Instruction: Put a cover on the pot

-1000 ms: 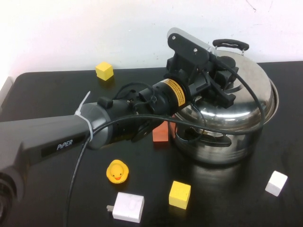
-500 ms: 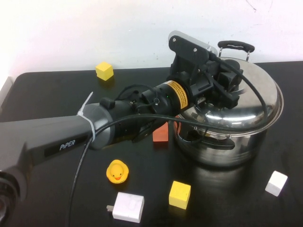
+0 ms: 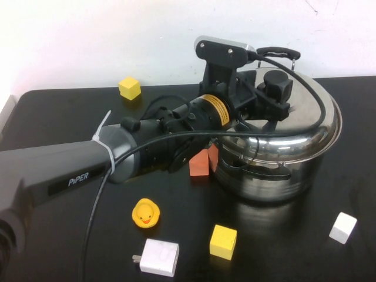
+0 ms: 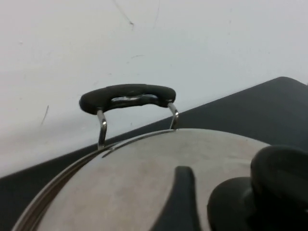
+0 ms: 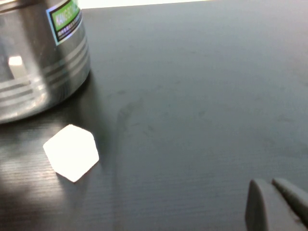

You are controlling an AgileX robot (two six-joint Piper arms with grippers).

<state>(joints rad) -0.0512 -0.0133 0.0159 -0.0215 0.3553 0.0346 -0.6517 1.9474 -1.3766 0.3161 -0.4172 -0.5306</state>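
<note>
The large steel pot (image 3: pixel 276 176) stands at the right of the black table. The domed steel lid (image 3: pixel 311 111) lies on its rim, with the black knob (image 3: pixel 277 85) in plain sight. My left gripper (image 3: pixel 271 101) reaches over the lid at the knob and is open. In the left wrist view one finger (image 4: pixel 183 197) stands apart from the knob (image 4: pixel 269 187), with lid (image 4: pixel 134 183) showing between them, and the pot's far handle (image 4: pixel 127 94) is beyond. My right gripper (image 5: pixel 273 192) is shut and empty, low over the table to the right of the pot (image 5: pixel 38 62).
A red block (image 3: pixel 200 165) lies against the pot's left side. A yellow cube (image 3: pixel 129 88) is at the back left. A rubber duck (image 3: pixel 145 212), a white charger (image 3: pixel 158 257) and a yellow cube (image 3: pixel 223 241) are in front. A white cube (image 3: pixel 343 227) is front right and also shows in the right wrist view (image 5: pixel 72 151).
The lid has come down from a tilt and now lies level on the pot's rim. My left gripper has opened wider over the lid.
</note>
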